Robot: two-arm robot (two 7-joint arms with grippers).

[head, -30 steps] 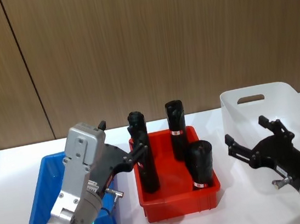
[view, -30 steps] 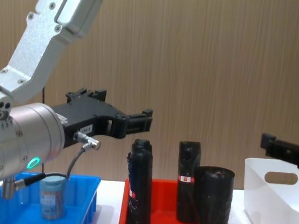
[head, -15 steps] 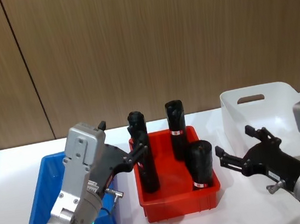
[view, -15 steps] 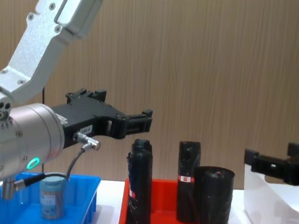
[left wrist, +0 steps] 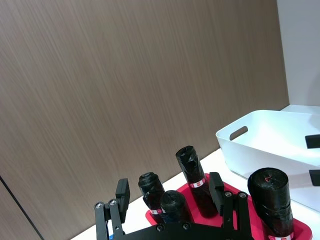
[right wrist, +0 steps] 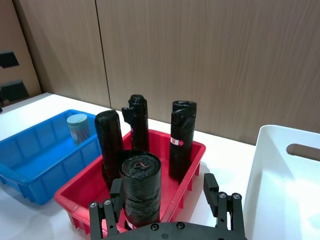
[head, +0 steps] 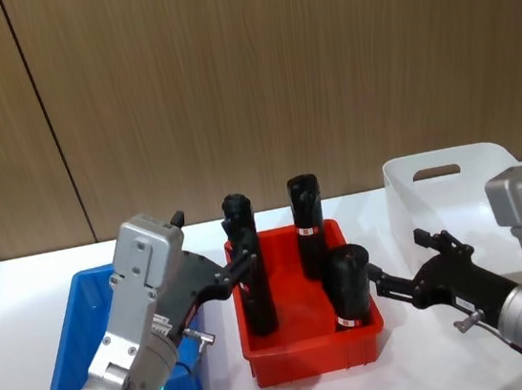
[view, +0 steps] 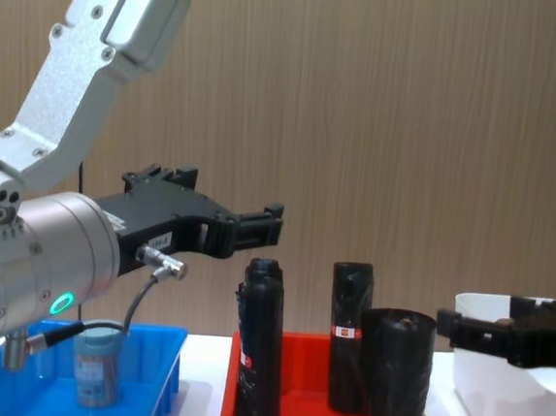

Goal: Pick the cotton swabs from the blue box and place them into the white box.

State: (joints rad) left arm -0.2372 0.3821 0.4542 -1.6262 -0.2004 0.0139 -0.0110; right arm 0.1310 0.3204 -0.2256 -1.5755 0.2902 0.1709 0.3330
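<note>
No readable text or labels

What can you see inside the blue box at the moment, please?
One tub of cotton swabs stands upright in the blue box, near its far wall. In the head view the left arm covers much of the box's floor, so anything lying there cannot be seen.

I see one swab tub (view: 96,365), clear with a pale lid, standing upright in the blue box (head: 81,326) on my left. The white box (head: 453,187) sits on my right.
</note>
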